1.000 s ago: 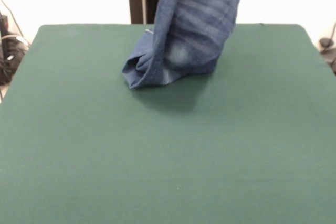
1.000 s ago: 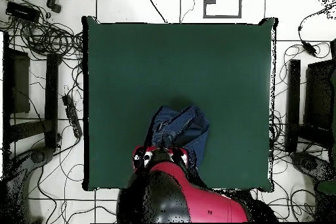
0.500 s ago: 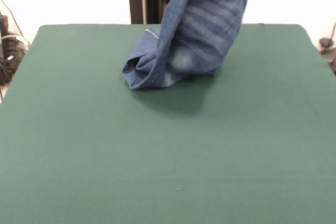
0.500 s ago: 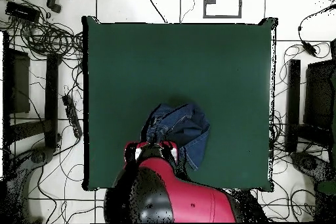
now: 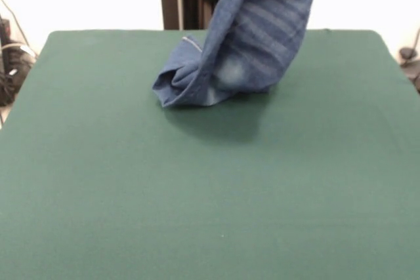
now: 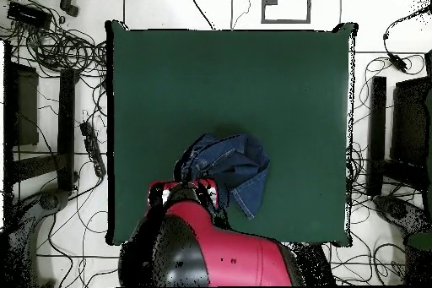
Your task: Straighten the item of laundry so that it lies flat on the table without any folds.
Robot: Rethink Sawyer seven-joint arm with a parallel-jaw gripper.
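The item of laundry (image 5: 246, 47), a pair of blue denim jeans with faded stripes, is held up by one end. In the front view that end rises out of the picture's top edge, right of centre. The lower end lies bunched in folds on the green table (image 5: 210, 195) near its far edge. From overhead the jeans (image 6: 229, 166) form a rumpled heap just beyond the gripper (image 6: 187, 190). The gripper sits under the red and black arm (image 6: 198, 247) and is shut on the cloth. The grip point itself is hidden.
Table edges run close to the heap on the arm's side (image 6: 253, 241). Cables (image 6: 72, 48), black stands (image 6: 67, 128) and equipment (image 6: 413, 133) lie on the floor around the table.
The arm has moved sideways, leftward in the overhead view. It has drawn the raised end of the jeans rightward in the front view and stretched the cloth. The bunched lower end has stayed put.
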